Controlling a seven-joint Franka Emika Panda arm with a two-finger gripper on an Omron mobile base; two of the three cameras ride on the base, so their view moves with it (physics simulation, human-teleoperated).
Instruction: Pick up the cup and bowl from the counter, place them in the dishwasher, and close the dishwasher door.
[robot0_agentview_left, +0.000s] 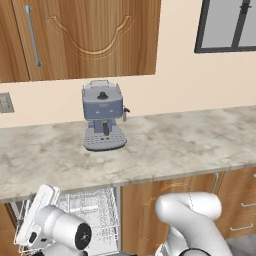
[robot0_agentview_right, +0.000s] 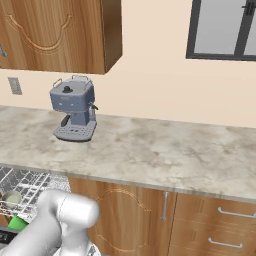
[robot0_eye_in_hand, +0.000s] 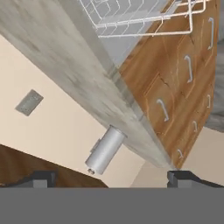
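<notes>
Cup: bright green, low in the white wire rack of the dishwasher, at 7 o'clock in the right base view. Bowl: pale, round, just above the cup in the same rack. Rack is pulled out under the marbled counter; grey coffee machine stands on top. Arm folded low before the cabinets, hand rolled over; gripper jaws stand wide apart, holding nothing.

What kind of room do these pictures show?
A simulated kitchen, most likely: a long beige-grey marbled stone counter over brown wooden cabinets, a grey-blue coffee machine standing on it, and a white wire dishwasher rack pulled out below.
</notes>
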